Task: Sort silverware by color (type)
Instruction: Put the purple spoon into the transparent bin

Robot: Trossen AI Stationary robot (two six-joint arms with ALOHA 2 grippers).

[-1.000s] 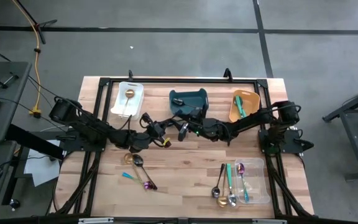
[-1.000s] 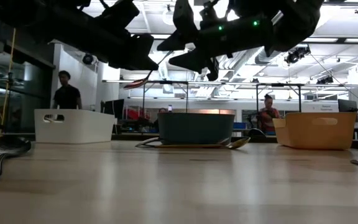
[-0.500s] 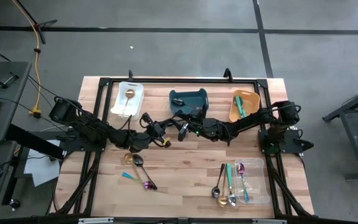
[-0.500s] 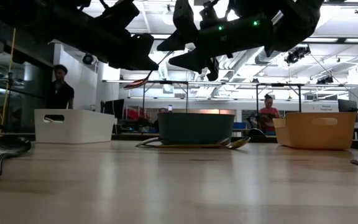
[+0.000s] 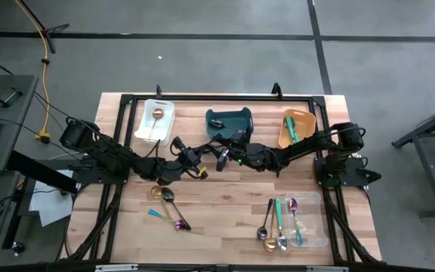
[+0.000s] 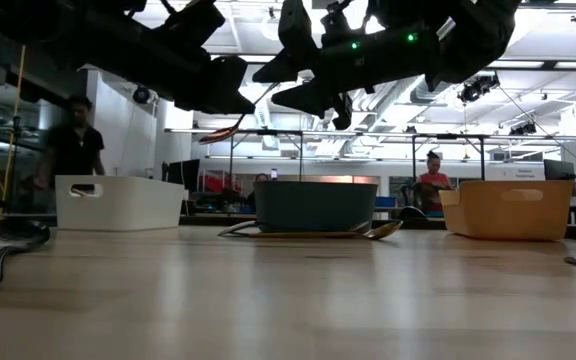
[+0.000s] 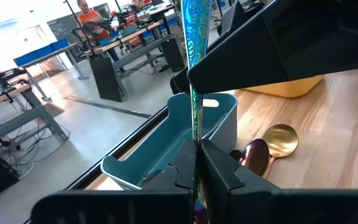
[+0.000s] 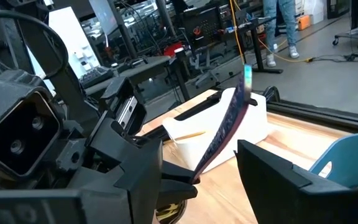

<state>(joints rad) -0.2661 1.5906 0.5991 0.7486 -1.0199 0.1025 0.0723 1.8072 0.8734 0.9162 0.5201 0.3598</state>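
Observation:
An iridescent purple-teal utensil (image 7: pixel 195 68) is held in the air above the table's middle, between both arms. My left gripper (image 7: pixel 196 148) is shut on it. The handle slants up past my right gripper (image 5: pixel 220 157), which is open with a finger on either side of the handle (image 8: pixel 229 127); I see no touch. In the low view the utensil's bowl end (image 6: pixel 222 133) hangs lowest, under the left gripper. Loose spoons (image 5: pixel 168 202) lie flat on the table's near left. More silverware lies in the bins. My left gripper pinches the iridescent utensil between its two fingers (image 7: pixel 219 171) on the handle's lower stretch (image 7: pixel 196 134), well away from the free tip. The handle runs on forward and upward beyond the fingertips. The utensil is lifted clear of the table and tilted.
At the far edge stand a white bin (image 5: pixel 157 121) with a gold spoon, a teal bin (image 5: pixel 229 123) and an orange bin (image 5: pixel 295 128). A clear bin (image 5: pixel 305 221) with one spoon sits near right. A gold spoon (image 7: pixel 281 138) and a dark one (image 7: pixel 256 155) lie by the teal bin.

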